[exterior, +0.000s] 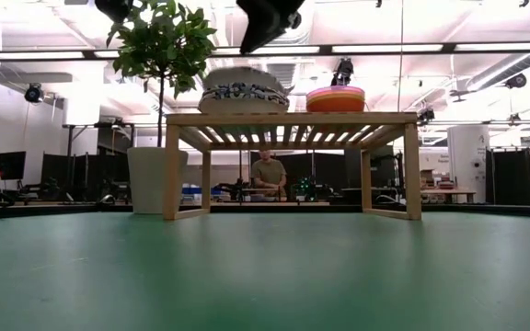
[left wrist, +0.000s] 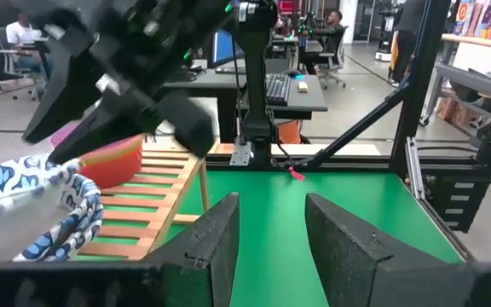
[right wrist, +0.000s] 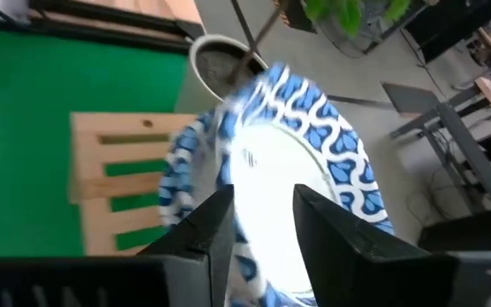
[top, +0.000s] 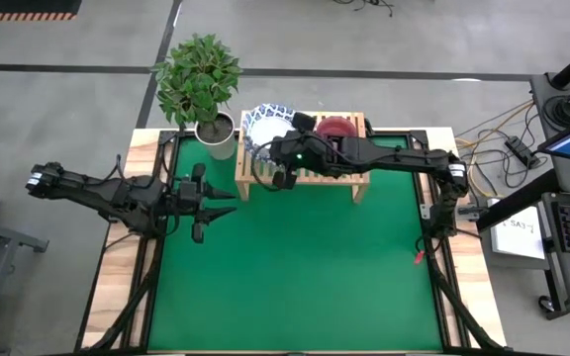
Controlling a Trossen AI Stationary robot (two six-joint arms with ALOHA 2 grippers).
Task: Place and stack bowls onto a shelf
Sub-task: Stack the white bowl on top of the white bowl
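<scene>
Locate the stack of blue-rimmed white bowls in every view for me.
High: blue-rimmed bowl stack at the shelf's left end, beside the plant pot.
Low: left on the shelf top.
Left wrist: at the lower-left edge.
Right wrist: fills the centre.
Shared landmark: the shelf.

the dark six-joint right arm reaches from the table's right edge across to the left, its elbow bent near the edge and its forearm level above the table's far half; the right two-finger gripper (right wrist: 261,223) points mostly left, tilted somewhat down, its dark fingers (right wrist: 210,230) parted with a clear gap between them. the dark left arm is held high along the table's left side, stretched toward the middle, and the left two-finger gripper (left wrist: 271,234) waits there with its fingers (left wrist: 343,243) spread apart, holding nothing.
</scene>
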